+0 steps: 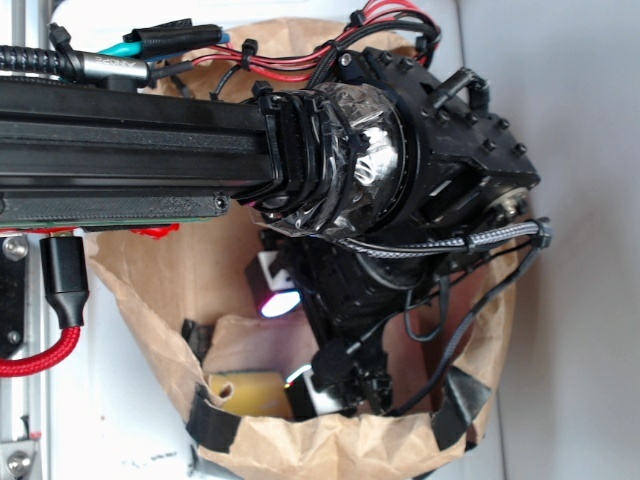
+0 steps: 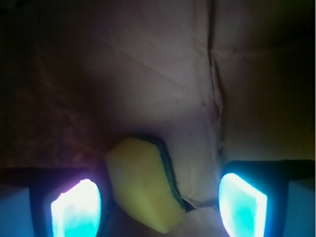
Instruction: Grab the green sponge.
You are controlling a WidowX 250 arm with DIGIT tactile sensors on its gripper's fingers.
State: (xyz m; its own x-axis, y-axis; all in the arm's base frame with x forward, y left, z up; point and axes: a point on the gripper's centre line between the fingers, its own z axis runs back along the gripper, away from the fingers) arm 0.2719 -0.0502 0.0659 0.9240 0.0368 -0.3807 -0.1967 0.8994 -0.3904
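Brown paper bag [image 1: 150, 300] walls crowd sponge [image 2: 143, 182], pincer [image 2: 160, 205] seemingly open.

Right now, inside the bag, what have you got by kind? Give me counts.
Sponges: 1, the green sponge, yellow with a dark green face, lying between the open gripper fingers.
Total: 1

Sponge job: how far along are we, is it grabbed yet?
Done: the arm is down inside the paper bag, and the gripper is lined up with the sponge between its glowing pads. In hand: closing in; the jaws are open, with the sponge near the left pad and a gap to the right one. Left: shut on the sponge and lift it out.
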